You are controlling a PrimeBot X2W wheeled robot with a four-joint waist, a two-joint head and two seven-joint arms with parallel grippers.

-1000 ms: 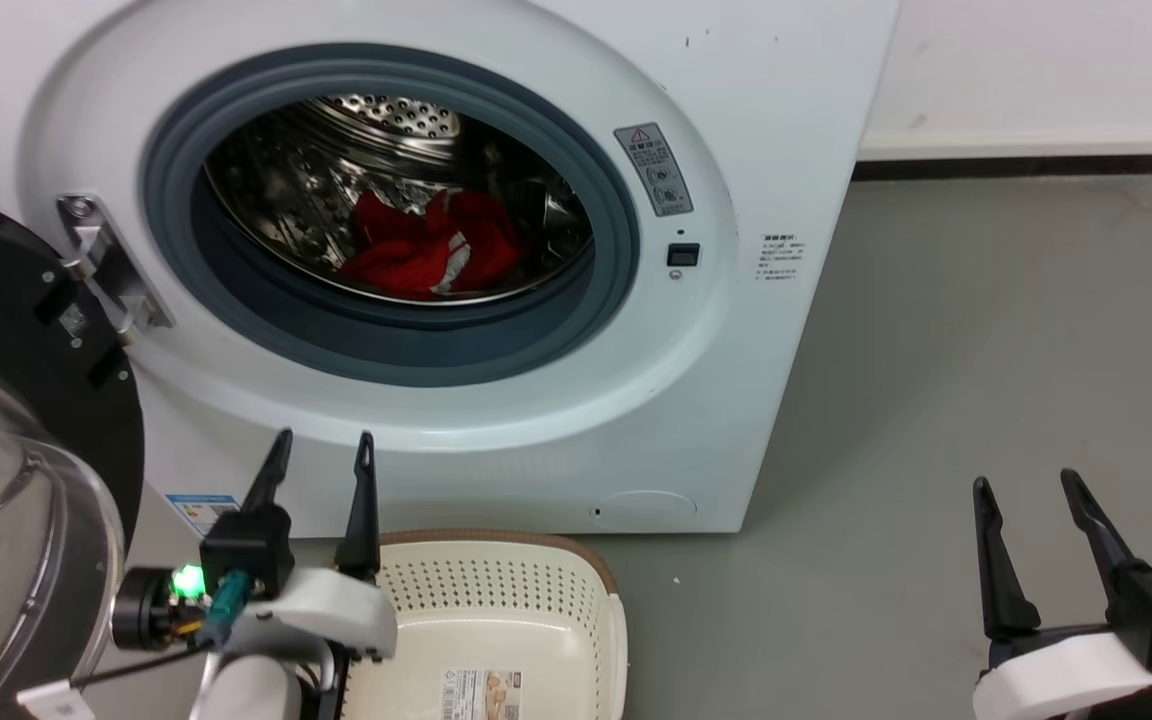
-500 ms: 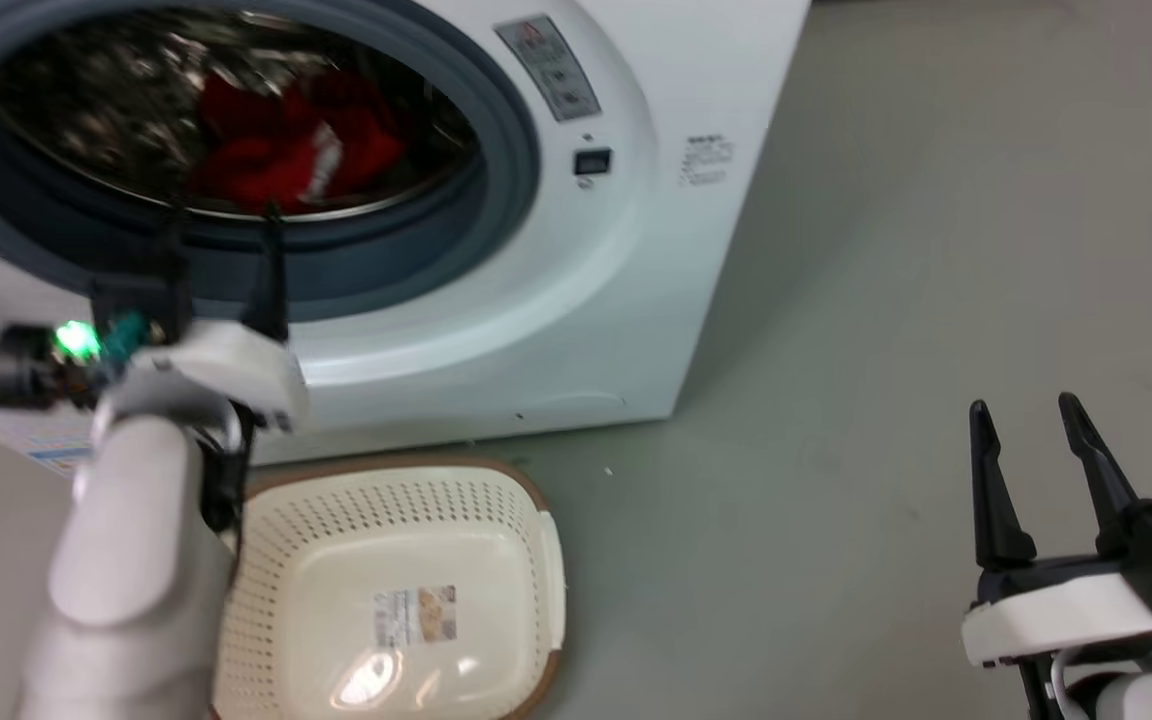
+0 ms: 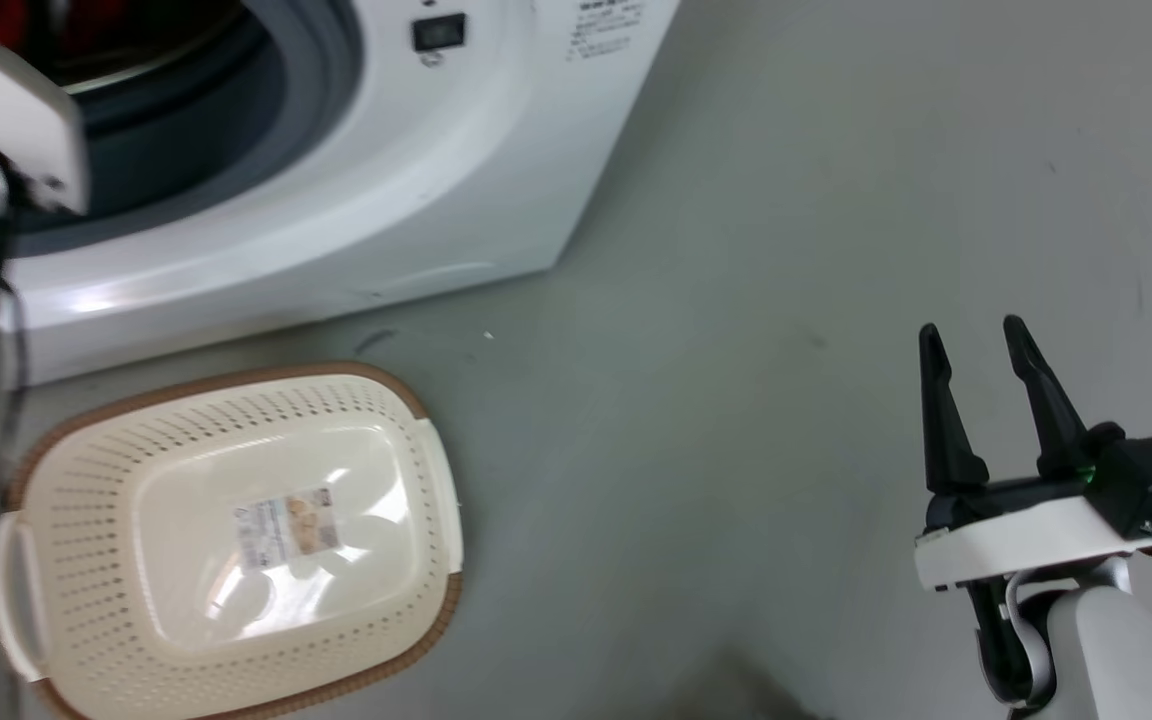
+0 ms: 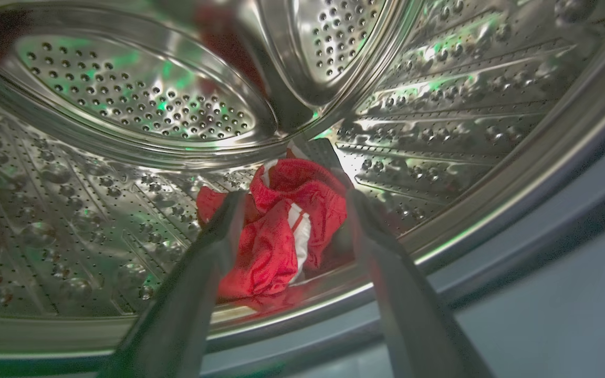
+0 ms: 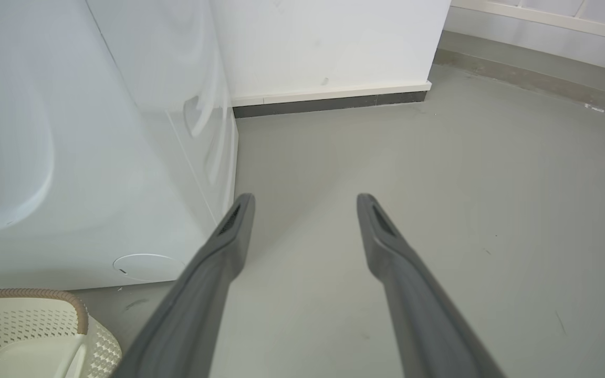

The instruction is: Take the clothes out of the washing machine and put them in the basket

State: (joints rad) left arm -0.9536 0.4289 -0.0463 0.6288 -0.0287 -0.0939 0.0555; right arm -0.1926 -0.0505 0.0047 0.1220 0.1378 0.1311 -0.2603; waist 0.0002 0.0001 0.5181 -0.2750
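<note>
Clothes (image 4: pixel 276 236) lie in the washing machine (image 4: pixel 124 105) ahead of the released left end effector (image 4: pixel 297 199), reach step: next advance, then clench; right end effector (image 3: pixel 971 332) released

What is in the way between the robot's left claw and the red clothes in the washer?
Nothing that I can see. The left gripper is open and points straight into the steel drum. The red clothes lie ahead of its fingertips, low in the drum, with just open space between them.
</note>
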